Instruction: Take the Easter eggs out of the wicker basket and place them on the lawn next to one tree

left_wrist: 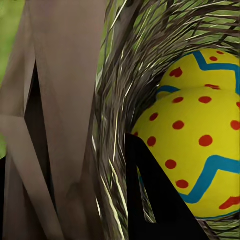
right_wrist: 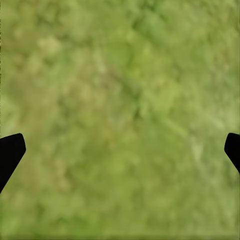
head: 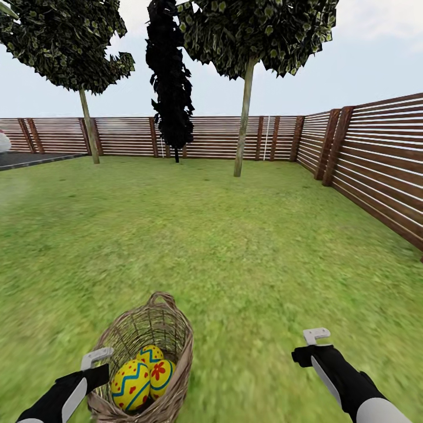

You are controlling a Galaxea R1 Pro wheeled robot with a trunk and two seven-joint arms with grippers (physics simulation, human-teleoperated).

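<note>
Grass lawn (head: 252,247) runs from the robot out to a brown slat fence (head: 376,158). Nearest, wicker basket (head: 147,358) sits at lower left, all three eggs (head: 130,385) still inside, packed touching. Left gripper (head: 97,356) is against the basket's outer left wall; in the left wrist view one finger (left_wrist: 160,200) reaches inside beside the big dotted egg (left_wrist: 197,150), but open or clamped on the rim, cannot tell. Right gripper (head: 316,336) hangs over bare grass, well apart from the basket, jaws spread wide, empty. Eggs look smooth, hard, rounded, probably light and slippery: best pinched across the middle, top egg first. Basket weave looks stiff yet light, may tip if nudged. Farther back, a bare-trunk tree (head: 244,117) stands mid-lawn, a dark conifer (head: 170,88) and another tree (head: 88,126) by the fence.
</note>
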